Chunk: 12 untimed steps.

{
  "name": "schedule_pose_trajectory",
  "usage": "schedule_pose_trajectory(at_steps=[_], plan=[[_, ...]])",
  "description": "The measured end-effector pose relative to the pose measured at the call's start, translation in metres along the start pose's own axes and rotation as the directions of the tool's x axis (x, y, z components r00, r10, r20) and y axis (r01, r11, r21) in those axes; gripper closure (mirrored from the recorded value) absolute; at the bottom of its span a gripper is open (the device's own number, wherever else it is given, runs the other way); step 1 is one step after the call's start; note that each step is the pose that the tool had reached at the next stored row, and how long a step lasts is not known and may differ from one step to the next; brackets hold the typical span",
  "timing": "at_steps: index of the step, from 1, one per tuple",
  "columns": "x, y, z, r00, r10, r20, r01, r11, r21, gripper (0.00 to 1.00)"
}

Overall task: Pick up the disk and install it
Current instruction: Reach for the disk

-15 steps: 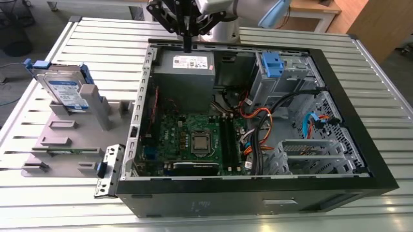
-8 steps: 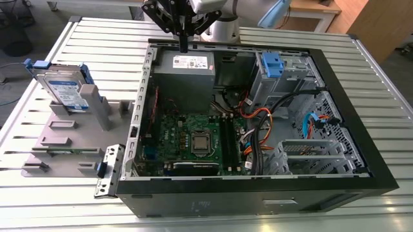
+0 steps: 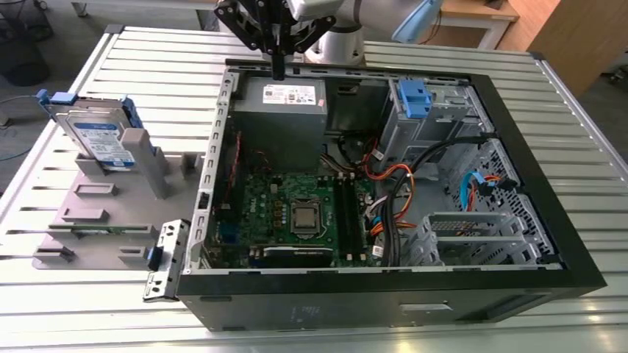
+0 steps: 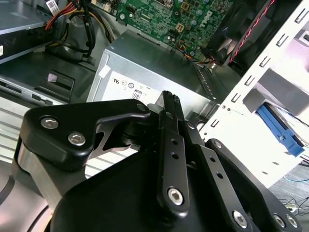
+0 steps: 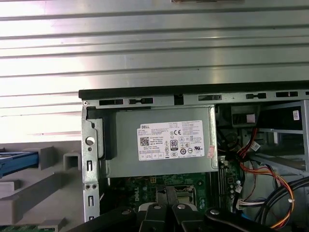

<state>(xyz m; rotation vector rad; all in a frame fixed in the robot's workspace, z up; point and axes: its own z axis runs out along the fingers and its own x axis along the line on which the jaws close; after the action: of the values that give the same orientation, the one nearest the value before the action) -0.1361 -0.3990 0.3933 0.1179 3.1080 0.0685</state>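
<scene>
**Above the open black computer case [image 3: 393, 312], the black 2-fingered gripper [image 3: 279, 71] hung empty, the disk [image 3: 101, 138] apart in its stand**

Over the case's far wall in the exterior view, the gripper pointed straight down at the grey metal power supply box [image 3: 284, 99], whose white label also showed in the first wrist view. The jaws looked pressed together with nothing between them. In the second wrist view the gripper [image 4: 169, 99] tapered to 1 closed tip over that same box.

The disk, a flat silver metal hard drive with a white-and-blue label and bright blue plastic rails, was outside the case on the exterior view's left. It stood tilted on edge in the grey plastic stand [image 3: 108, 202], which lay on the slatted metal table [image 3: 88, 312] just beside the case's side wall. The disk was well apart from the gripper. Both wrist views caught a strip of its blue rail past the perforated wall.

I judged the step in hand to be the reach for the disk, with no grasp begun. Doing it well would mean:

- staying above the case wall while crossing to the stand
- spreading the jaws before any descent
- matching the wrist to the disk's lean, so the pads close squarely across its thin sides and not on the label face

The stand's grey uprights stood close to the disk and would need clearance, or a finger could catch and tip it
</scene>
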Motion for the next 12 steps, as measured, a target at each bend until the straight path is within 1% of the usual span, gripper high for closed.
schedule_pose_trajectory(at_steps=[12], plan=[[0.0059,-0.0004,-0.0002,1.0000,0.000,0.0000,0.000,1.0000,0.0000,0.89]])
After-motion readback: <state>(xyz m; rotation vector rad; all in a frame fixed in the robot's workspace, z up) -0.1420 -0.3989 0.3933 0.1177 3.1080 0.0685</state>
